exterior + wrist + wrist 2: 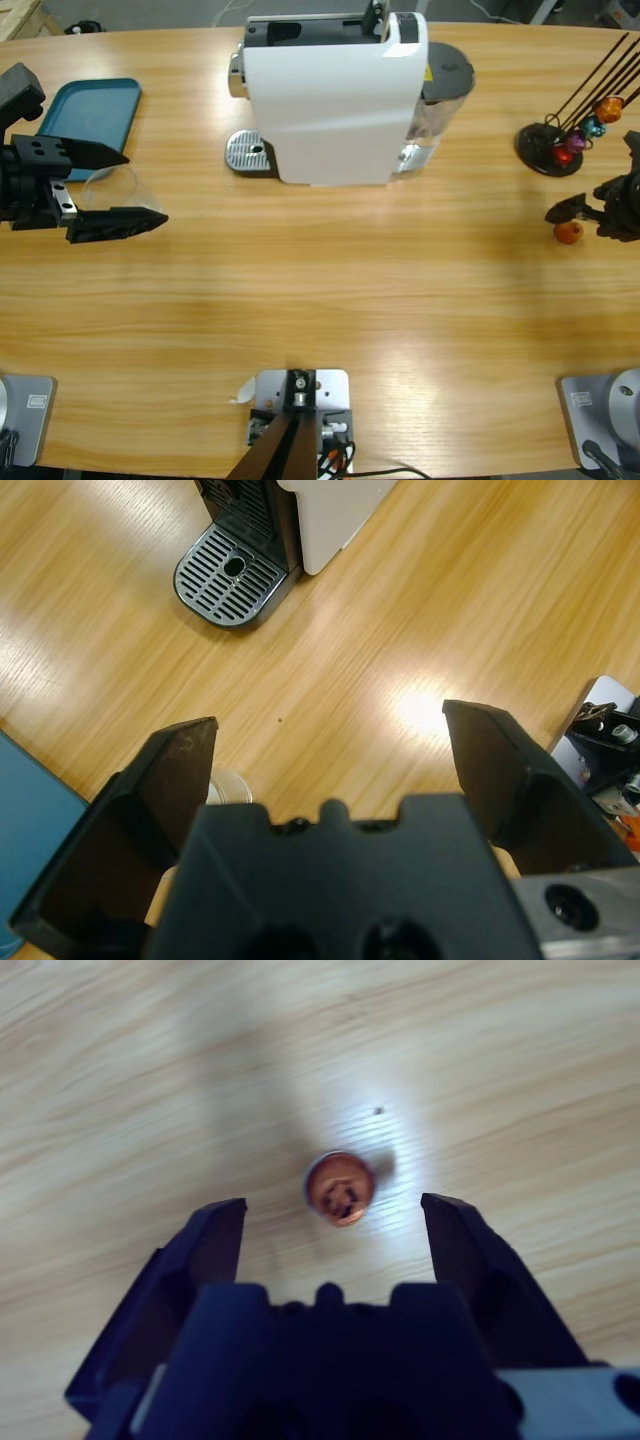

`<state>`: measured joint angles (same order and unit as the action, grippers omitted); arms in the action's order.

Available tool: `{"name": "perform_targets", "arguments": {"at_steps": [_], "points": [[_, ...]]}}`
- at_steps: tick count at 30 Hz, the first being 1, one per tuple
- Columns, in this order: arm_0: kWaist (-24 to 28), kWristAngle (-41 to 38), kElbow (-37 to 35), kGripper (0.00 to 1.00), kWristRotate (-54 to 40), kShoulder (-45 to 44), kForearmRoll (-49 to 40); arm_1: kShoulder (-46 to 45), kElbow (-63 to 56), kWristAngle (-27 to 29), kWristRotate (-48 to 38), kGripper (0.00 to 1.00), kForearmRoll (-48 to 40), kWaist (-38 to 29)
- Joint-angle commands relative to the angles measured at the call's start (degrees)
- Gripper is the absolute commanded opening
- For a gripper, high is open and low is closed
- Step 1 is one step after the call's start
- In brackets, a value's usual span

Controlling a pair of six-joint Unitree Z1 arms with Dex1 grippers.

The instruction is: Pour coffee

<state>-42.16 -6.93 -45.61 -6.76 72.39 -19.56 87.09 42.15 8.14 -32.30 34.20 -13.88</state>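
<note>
From the high view, the left gripper sits at the table's left edge with its jaws spread around a clear glass cup next to a teal tray, the white coffee machine stands at the back middle, and the right gripper is over an orange capsule near the capsule stand. Left wrist view: jaws wide open, the cup's rim peeking by one jaw, drip tray up ahead. Right wrist view: jaws open with the orange capsule between and just past the tips, and I can't spot any coffee anywhere.

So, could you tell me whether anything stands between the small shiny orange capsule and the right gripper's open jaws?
Nothing visible does: only bare wooden table lies between the right gripper and the orange capsule.
</note>
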Motion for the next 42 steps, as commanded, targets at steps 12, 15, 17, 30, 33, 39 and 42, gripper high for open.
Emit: {"name": "perform_targets", "arguments": {"at_steps": [12, 15, 17, 30, 33, 39, 42], "points": [[-0.5, -0.6, 2.7, 0.977, 0.7, -1.1, 0.7, 4.8, 0.8, -3.7, 0.3, 0.591, 1.1, 5.4], [-0.5, -0.6, 2.7, 0.977, 0.7, -1.0, 0.7, 4.9, 0.9, -3.9, 0.3, 0.586, 1.0, 5.5], [-0.5, -0.6, 2.8, 0.977, 0.8, -1.0, 0.7, 4.9, 1.0, -4.1, 0.3, 0.555, 1.0, 5.5], [-0.5, -0.7, 2.8, 0.977, 0.9, -0.8, 0.7, 5.5, 1.1, -4.0, 1.3, 0.549, -0.1, 5.4], [-0.5, -0.7, 2.9, 0.977, 0.9, -0.8, 0.7, 5.8, 1.1, -4.3, 1.6, 0.549, -0.9, 5.3], [-0.5, -0.7, 3.0, 0.977, 1.0, -0.8, 0.7, 6.0, 1.1, -5.0, 2.1, 0.462, -1.0, 5.2], [-0.5, -0.6, 3.1, 0.977, 1.0, -0.9, 0.7, 6.1, 1.1, -5.1, 2.2, 0.462, -1.0, 5.0]]}}
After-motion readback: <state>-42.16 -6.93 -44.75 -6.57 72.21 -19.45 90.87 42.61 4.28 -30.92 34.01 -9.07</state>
